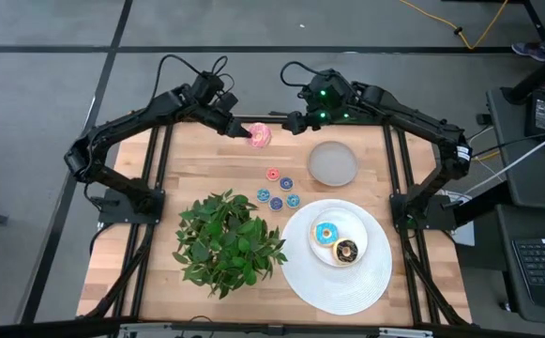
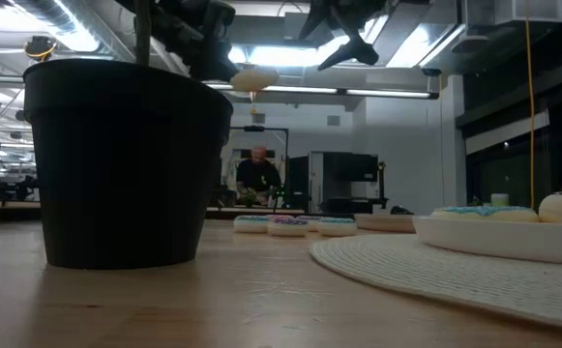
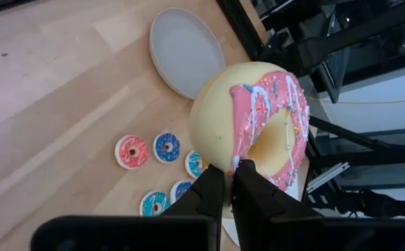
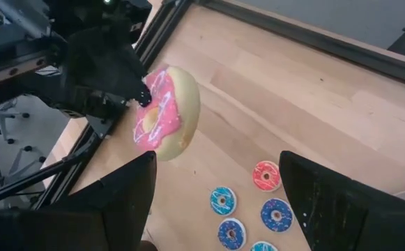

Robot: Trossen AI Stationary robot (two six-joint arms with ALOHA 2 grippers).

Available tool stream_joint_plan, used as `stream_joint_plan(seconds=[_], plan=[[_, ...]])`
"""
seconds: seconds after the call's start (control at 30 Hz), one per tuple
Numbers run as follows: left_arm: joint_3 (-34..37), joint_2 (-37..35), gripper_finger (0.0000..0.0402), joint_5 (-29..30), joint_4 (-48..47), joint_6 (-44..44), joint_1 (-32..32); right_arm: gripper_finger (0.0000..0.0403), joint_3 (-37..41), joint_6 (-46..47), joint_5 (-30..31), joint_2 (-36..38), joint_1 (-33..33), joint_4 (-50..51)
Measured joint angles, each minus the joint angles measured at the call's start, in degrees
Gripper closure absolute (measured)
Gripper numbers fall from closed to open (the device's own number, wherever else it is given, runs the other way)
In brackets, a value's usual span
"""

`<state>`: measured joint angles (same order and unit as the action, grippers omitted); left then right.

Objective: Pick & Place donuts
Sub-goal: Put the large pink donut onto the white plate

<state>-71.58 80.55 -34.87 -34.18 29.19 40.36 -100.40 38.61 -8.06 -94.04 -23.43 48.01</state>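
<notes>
The left tool (image 1: 241,130) is clenched on the rim of the pink donut (image 1: 259,136), holding it in the air above the far edge of the bench (image 1: 188,160); in the left wrist view its two dark fingers (image 3: 247,185) pinch the iced ring at its edge, and the donut (image 3: 258,122) hangs tilted, icing facing sideways. The right tool (image 1: 294,122) hovers just beside it, fingers spread wide and gripping nothing, with the pink donut (image 4: 164,111) lying ahead of its open jaws in the right wrist view. The light blue donut (image 1: 325,233) and the dark brown donut (image 1: 346,251) sit touching each other on the white plate (image 1: 300,272) at the near right. Five tiny blue and red rings (image 1: 278,191) lie clustered on the bare wood between the round grey dish (image 1: 333,162) and the potted plant (image 1: 227,239). In the low view a person (image 2: 258,169) is seen far off in the room behind
</notes>
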Motion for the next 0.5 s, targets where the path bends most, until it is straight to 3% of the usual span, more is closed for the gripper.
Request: stream_joint_plan(seconds=[0.27,0.5], plan=[[-3.90,0.82,0.0387,0.95,-5.15,-1.20,-0.02,0.0100,0.00,0.11,-0.06,0.00,-0.19,-0.08],[-11.27,5.78,0.0387,3.36,-11.55,-5.35,-0.43,0.0100,0.00,0.24,-0.18,0.00,-0.46,-0.72]])
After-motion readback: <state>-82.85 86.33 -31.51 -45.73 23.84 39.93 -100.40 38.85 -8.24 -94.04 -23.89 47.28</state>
